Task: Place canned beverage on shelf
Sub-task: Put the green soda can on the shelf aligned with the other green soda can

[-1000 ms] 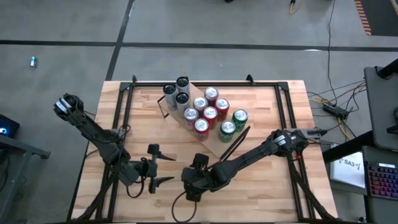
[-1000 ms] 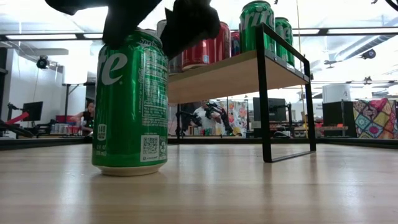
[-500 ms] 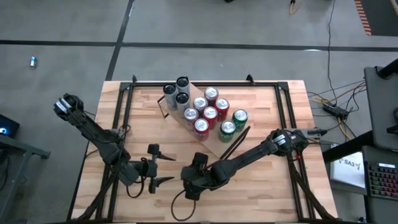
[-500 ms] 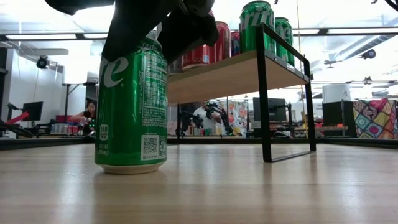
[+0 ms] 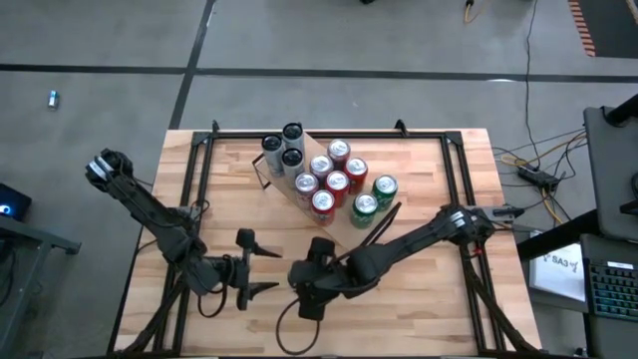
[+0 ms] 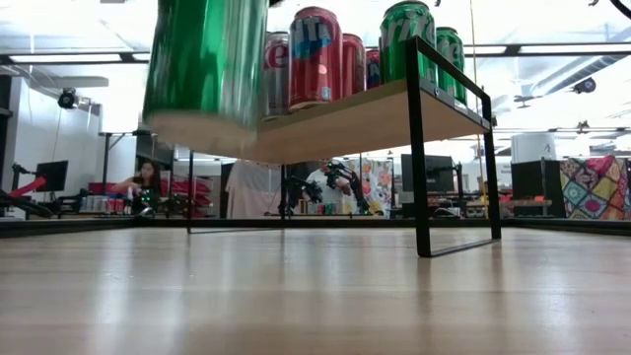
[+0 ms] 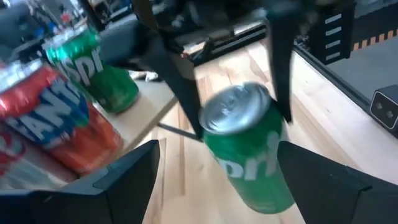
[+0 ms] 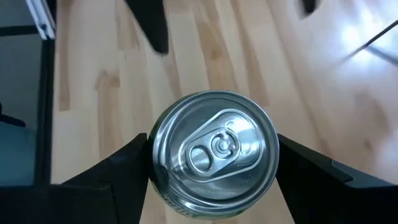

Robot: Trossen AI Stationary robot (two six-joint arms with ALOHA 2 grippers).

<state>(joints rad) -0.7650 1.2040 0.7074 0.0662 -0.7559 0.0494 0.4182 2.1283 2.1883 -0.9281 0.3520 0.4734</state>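
Right gripper (image 8: 211, 180) jaws clamp the green can (image 8: 214, 149) — lifted off the table (image 6: 394, 296).

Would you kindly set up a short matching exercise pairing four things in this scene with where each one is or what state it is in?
Things:
1. green can
2. red cans
3. left gripper
4. shelf

Places or states:
A. open and empty, near the table's front
B. lifted off the table in the right gripper
C. standing on the table, holding cans
D. standing on the shelf

Pairs: 1-B, 2-D, 3-A, 4-C
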